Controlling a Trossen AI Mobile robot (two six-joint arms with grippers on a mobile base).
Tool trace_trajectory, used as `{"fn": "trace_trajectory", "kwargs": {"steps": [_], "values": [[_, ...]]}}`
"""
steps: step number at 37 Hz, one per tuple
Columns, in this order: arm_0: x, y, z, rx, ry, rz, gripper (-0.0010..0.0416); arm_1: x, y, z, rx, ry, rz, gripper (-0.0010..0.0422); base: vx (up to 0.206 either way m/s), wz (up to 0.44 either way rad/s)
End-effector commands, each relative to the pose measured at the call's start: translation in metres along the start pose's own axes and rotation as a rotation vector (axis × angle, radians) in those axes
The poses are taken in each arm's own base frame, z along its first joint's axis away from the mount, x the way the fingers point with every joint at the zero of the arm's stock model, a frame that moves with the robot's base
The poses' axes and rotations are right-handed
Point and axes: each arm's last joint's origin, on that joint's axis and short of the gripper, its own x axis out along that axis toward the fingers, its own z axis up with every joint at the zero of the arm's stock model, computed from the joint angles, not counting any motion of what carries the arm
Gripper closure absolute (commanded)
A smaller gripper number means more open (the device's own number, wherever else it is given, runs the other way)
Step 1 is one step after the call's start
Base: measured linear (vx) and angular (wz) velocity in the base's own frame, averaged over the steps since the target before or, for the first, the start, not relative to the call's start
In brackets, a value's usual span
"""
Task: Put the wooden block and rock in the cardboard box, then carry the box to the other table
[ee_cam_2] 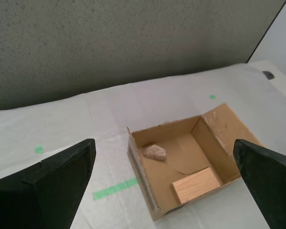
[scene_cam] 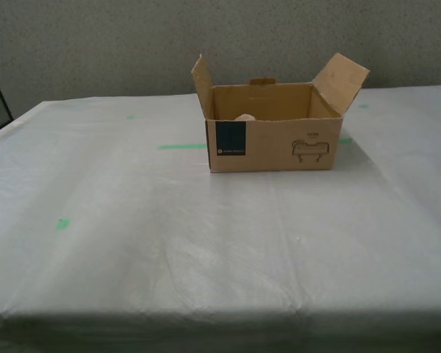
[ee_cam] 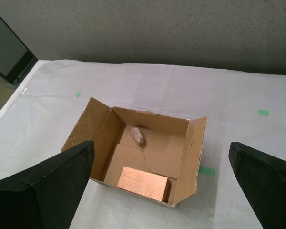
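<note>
The cardboard box (scene_cam: 272,145) stands open on the whitish sheet-covered table (scene_cam: 169,243), its side flaps raised. Inside lie the wooden block (ee_cam: 143,183) and the rock (ee_cam: 137,135). The second wrist view shows the same box (ee_cam_2: 143,167) with the wooden block (ee_cam_2: 196,185) and the rock (ee_cam_2: 154,152) on its floor. In the exterior view only the rock's top (scene_cam: 244,117) shows over the front wall. My first gripper (ee_cam: 162,191) hangs open above the box, as does my second gripper (ee_cam_2: 164,191); neither holds anything. No arm appears in the exterior view.
A green tape line (scene_cam: 182,146) runs beside the box, and small green marks (scene_cam: 62,223) dot the sheet. A grey speckled wall (scene_cam: 95,44) stands behind the table. The table's near edge (scene_cam: 206,320) crosses the exterior view's foreground.
</note>
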Motion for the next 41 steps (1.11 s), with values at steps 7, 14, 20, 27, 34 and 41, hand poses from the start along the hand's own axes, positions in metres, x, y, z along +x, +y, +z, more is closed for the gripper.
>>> {"fn": "trace_trajectory", "kwargs": {"steps": [7,14,20,27,34,41], "values": [[-0.013,-0.001,-0.033,-0.009,-0.076,0.008,0.0012,-0.016,0.007,-0.037,-0.057,-0.087,-0.018,0.0016,0.000,0.000],[-0.008,-0.006,-0.061,-0.008,-0.070,0.007,0.0012,-0.018,0.013,-0.069,-0.059,-0.047,-0.009,0.0016,0.000,0.000],[0.002,-0.011,-0.083,-0.003,-0.043,0.004,0.0012,-0.012,0.018,-0.097,-0.071,-0.010,-0.001,0.0016,0.000,0.000],[0.010,-0.014,-0.099,0.003,-0.015,0.001,0.0012,-0.011,0.022,-0.116,-0.071,-0.011,-0.002,0.0016,0.000,0.000],[0.014,-0.016,-0.103,0.007,0.004,-0.002,0.0012,-0.011,0.022,-0.118,-0.068,-0.005,0.000,0.0016,0.000,0.000],[0.015,-0.016,-0.104,0.009,0.012,-0.003,0.0012,-0.011,0.022,-0.119,-0.067,0.000,0.001,0.0016,0.000,0.000]]}}
